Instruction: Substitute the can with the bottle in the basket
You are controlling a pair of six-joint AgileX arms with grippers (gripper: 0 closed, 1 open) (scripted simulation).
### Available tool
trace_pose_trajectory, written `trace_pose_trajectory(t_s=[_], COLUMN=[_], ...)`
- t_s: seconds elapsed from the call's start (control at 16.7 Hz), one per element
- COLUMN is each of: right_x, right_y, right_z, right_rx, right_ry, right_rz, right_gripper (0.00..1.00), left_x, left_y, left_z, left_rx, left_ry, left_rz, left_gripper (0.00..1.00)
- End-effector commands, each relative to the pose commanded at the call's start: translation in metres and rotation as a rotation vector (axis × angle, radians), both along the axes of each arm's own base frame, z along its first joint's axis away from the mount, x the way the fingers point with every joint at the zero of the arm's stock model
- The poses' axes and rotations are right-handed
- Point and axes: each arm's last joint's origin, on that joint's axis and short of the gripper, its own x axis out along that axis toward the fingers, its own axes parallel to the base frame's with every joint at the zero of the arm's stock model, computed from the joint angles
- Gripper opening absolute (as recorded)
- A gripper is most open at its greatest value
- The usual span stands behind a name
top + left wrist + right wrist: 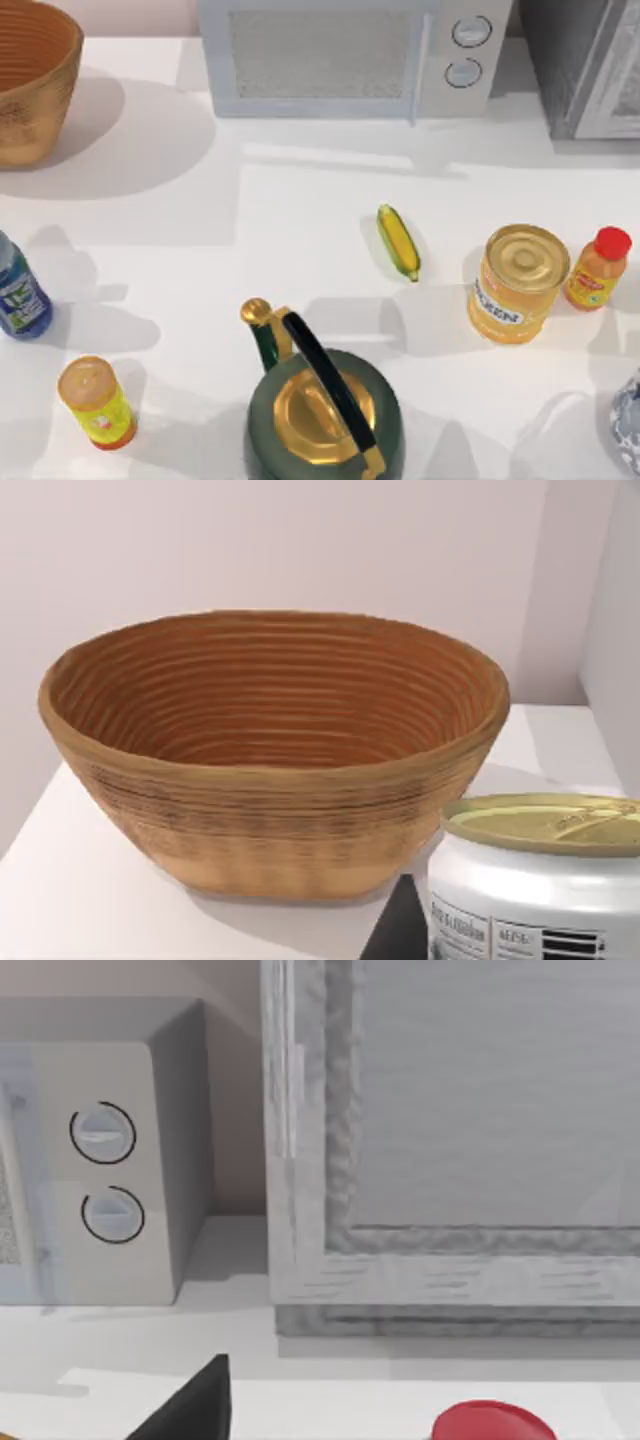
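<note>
the basket (30,110) is sitting at the far left corner of the table (300,230), and the left wrist view is showing its ribbed inside with nothing in it. the can (535,890) is standing outside it, well short of the near wall, close under the left end effector (392,925). the can's long axis is running vertical and its gold-rimmed top is facing up. whether the left end effector is gripping the can or open cannot be told, nor whether the can is resting on the table or lifted.

judging from this, the can is already out and the step in hand is getting it clear of the basket. doing that well means keeping the can upright, setting it down well apart from the basket, and drawing away without nudging the wicker wall.

the bottle (18,292) is waiting at the left edge of the table, well apart from the basket and near the yellow-green cylinder (96,402). it is standing upright, long axis vertical and cap up, so a side grasp around its body looks best.

the right end effector (195,1405) is idling well back from the microwave (110,1160), and its state cannot be told.
</note>
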Motion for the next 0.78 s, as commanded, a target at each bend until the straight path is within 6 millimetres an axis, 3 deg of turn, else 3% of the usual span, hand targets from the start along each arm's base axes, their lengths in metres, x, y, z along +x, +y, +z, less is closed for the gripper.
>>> trace_pose_trajectory(t_s=[0.18, 0.42, 0.54, 0.78], right_x=[0.000, 0.000, 0.000, 0.000], right_y=[0.000, 0.000, 0.000, 0.000], right_z=[0.000, 0.000, 0.000, 0.000], right_rx=[0.000, 0.000, 0.000, 0.000], right_ry=[0.000, 0.000, 0.000, 0.000], right_rz=[0.000, 0.000, 0.000, 0.000], right_gripper=[1.00, 1.00, 1.00, 1.00], left_x=[-0.024, -0.034, -0.035, -0.035], left_y=[-0.004, -0.007, -0.007, -0.008], left_z=[-0.048, -0.094, -0.105, -0.108], left_rx=[-0.005, -0.006, -0.006, -0.005], left_ry=[-0.094, -0.175, -0.197, -0.204], left_rz=[-0.024, -0.052, -0.061, -0.064], left_gripper=[0.00, 0.00, 0.00, 0.00])
